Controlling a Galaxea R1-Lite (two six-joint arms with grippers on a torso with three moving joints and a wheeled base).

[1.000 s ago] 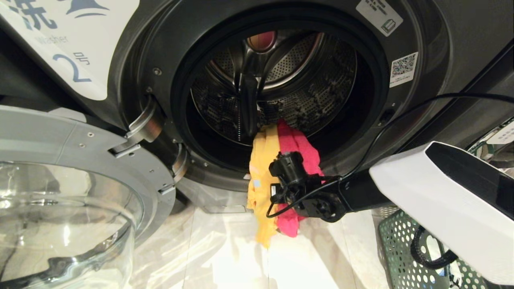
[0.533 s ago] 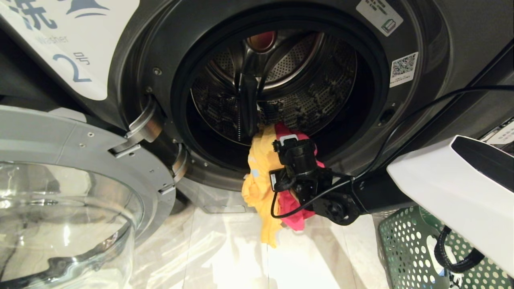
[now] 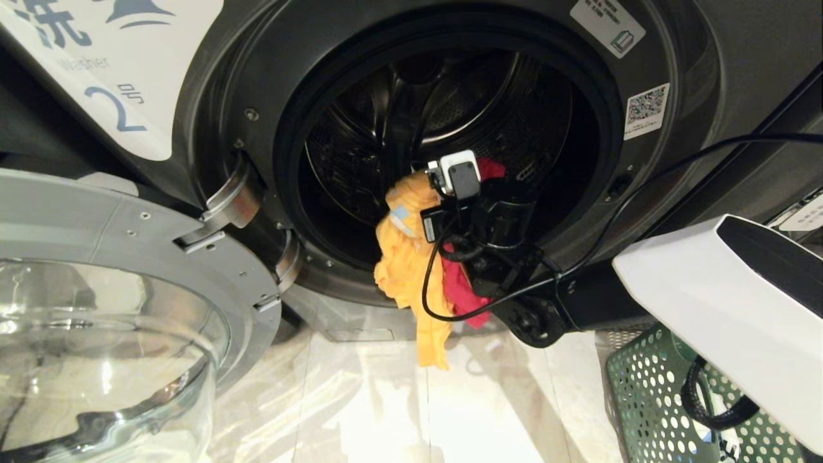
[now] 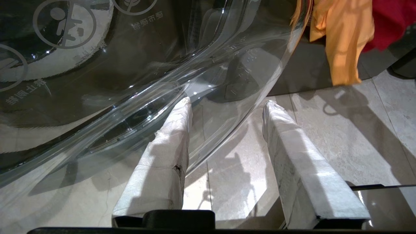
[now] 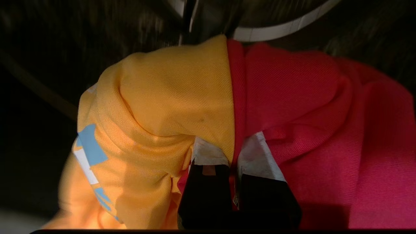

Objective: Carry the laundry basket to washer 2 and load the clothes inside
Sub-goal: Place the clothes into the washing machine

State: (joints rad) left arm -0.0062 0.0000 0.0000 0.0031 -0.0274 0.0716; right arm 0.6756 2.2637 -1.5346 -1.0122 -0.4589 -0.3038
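Washer 2 (image 3: 212, 83), dark grey with a blue "2" on its white label, fills the head view, its round door (image 3: 128, 257) swung open at the left. My right gripper (image 5: 234, 148) is shut on the clothes, a yellow-orange garment (image 3: 402, 257) and a red-pink one (image 3: 460, 292), at the lower lip of the drum opening (image 3: 450, 96). Their tails hang down past the rim. The green perforated laundry basket (image 3: 649, 411) stands on the floor at the lower right. My left gripper (image 4: 228, 101) is open and empty, low beside the door's glass bowl (image 4: 162, 65).
The open door and its glass bulge take up the left of the head view. A black cable (image 3: 675, 167) runs from my right arm across the washer front. Pale tiled floor (image 3: 386, 411) lies between the door and the basket.
My right gripper has risen and rolled its wrist, lifting the yellow and red garments higher into the drum mouth. The left arm has not moved.
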